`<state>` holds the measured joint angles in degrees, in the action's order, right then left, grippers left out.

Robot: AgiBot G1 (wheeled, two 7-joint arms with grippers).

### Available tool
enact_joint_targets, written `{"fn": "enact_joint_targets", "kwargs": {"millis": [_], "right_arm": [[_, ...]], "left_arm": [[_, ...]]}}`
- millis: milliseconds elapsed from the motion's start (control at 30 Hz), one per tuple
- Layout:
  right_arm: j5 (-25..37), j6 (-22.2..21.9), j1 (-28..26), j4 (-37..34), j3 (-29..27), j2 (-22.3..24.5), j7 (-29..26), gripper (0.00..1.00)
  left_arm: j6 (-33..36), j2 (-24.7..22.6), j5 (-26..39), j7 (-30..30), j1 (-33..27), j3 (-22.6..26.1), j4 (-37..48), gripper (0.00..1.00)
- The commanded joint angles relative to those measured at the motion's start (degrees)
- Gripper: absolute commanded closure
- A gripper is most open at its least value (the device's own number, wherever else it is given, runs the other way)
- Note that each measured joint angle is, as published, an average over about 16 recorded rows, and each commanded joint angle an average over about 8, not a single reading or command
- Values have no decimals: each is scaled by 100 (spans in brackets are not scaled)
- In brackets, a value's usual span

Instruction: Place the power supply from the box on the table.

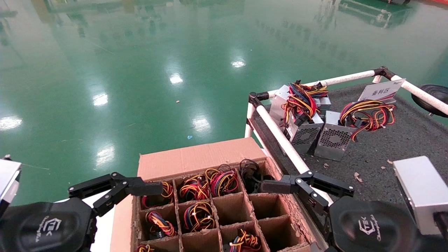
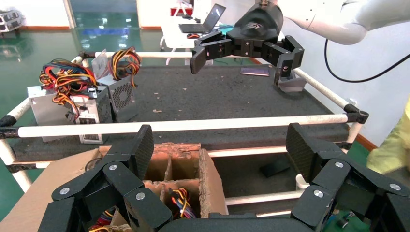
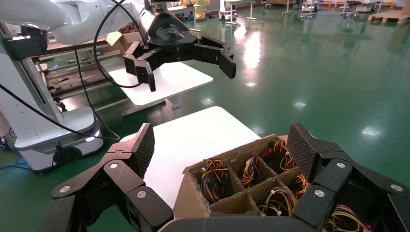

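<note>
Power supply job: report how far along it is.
Nothing done for this unit: the power supply with black cables sits in a far cell of the box. In hand: nothing; right pincer hovers open beside that cell, left pincer open over the box's other side. Left: grasp, lift, set on the table.

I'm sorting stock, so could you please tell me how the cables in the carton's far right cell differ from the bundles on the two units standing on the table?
The cable bundle in the box's far right cell is all black; the bundles on the table units mix red, yellow and orange. The black one sits down inside a divider cell; the coloured ones rest on top of the units, out in the open. All are looped bundles.
</note>
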<state>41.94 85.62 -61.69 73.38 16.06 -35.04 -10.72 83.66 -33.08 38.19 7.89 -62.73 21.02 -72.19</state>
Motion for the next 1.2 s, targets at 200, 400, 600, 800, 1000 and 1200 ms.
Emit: {"fn": "enact_joint_targets", "kwargs": {"millis": [200, 400, 600, 800, 1000, 1200], "right_arm": [[0, 0, 0, 0, 0, 0, 0, 0], [0, 0, 0, 0, 0, 0, 0, 0], [0, 0, 0, 0, 0, 0, 0, 0], [0, 0, 0, 0, 0, 0, 0, 0], [0, 0, 0, 0, 0, 0, 0, 0], [0, 0, 0, 0, 0, 0, 0, 0]], "left_arm": [[0, 0, 0, 0, 0, 0, 0, 0], [0, 0, 0, 0, 0, 0, 0, 30], [0, 0, 0, 0, 0, 0, 0, 90], [0, 0, 0, 0, 0, 0, 0, 100], [0, 0, 0, 0, 0, 0, 0, 100], [0, 0, 0, 0, 0, 0, 0, 100]]}}
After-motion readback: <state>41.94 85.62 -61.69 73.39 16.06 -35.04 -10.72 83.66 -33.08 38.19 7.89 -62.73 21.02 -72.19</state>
